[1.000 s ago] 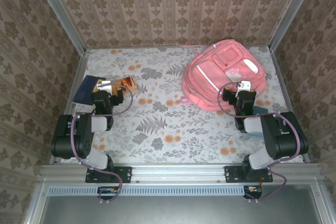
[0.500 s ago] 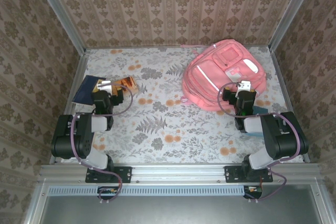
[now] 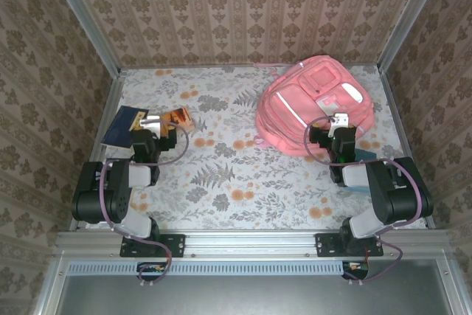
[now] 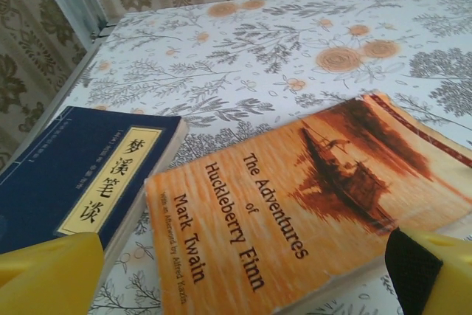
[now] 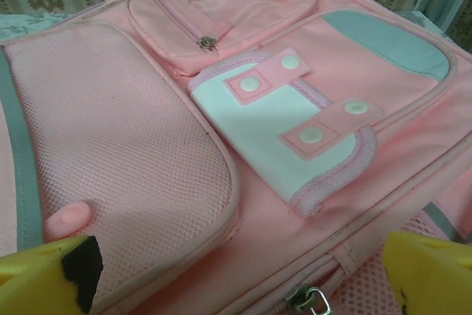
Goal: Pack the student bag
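**At the far right corner of the bench: the bag lies flat, both tools open**

On the flowered bench, the overhead view places the student bag in the far right corner, close to the back wall and the right wall. It lies flat with its front pockets facing up. Its long axis slants from the near left toward the far right, and a pale stripe runs along its left flank. Which end is the top I cannot tell from above.

The right wrist view gives the detail that the overhead view blurs. On the student bag it shows a mesh pocket on the left, a small zipped pocket further off, a white patch with pink snap tabs in the middle, and a zip pull at the near edge. The right tool has its jaws spread wide with nothing between them. From above, the right tool sits over the near edge of the bag.

The left wrist view shows two books lying side by side, their near corners touching or nearly so. They are a blue book with a yellow label and an orange book, "The Adventures of Huckleberry Finn". The left tool is just above them, jaws wide and empty.

From above, the books lie well apart from the bag, with open bench between. A teal thing lies beside the bag, partly covered by the right arm.
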`<control>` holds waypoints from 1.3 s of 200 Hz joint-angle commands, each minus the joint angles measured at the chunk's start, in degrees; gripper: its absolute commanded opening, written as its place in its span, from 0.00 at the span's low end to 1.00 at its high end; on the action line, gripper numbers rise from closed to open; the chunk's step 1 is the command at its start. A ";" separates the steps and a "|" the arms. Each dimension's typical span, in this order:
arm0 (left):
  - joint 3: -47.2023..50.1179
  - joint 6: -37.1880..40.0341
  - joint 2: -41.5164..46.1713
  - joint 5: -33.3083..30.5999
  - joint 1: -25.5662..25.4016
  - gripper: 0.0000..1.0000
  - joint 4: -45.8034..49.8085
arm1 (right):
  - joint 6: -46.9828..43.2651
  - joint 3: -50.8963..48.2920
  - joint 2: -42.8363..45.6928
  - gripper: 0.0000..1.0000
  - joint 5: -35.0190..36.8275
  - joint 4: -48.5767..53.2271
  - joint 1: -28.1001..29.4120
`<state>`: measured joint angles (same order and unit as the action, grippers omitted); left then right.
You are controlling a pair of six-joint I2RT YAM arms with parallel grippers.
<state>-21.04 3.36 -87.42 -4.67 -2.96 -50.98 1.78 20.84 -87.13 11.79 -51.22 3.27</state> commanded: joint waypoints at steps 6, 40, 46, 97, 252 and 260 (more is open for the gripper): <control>0.70 0.70 -0.35 -1.22 -0.46 1.00 -2.92 | 3.28 0.52 -0.18 1.00 6.24 -1.14 -0.30; -1.24 -1.04 -0.60 -5.47 -0.43 1.00 0.10 | 3.24 0.62 -0.29 1.00 6.23 -0.99 -0.29; -1.14 -1.16 -0.58 -5.25 -0.31 1.00 0.04 | 3.14 0.69 -0.39 1.00 6.22 -1.16 -0.28; -1.37 -1.42 -0.59 -4.65 0.14 1.00 0.52 | 3.14 0.88 -0.41 1.00 6.24 -0.90 -0.28; -1.94 -1.52 -0.51 -0.09 1.56 1.00 1.67 | 3.14 0.98 -0.39 1.00 6.05 -0.56 -0.28; -2.14 -0.89 -0.13 1.50 1.60 1.00 2.43 | 2.90 0.61 -0.13 1.00 5.93 -1.33 -0.28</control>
<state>-21.08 3.01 -87.42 -7.97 -2.57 -50.02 4.49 20.84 -87.13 16.73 -51.18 3.14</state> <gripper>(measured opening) 0.999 0.996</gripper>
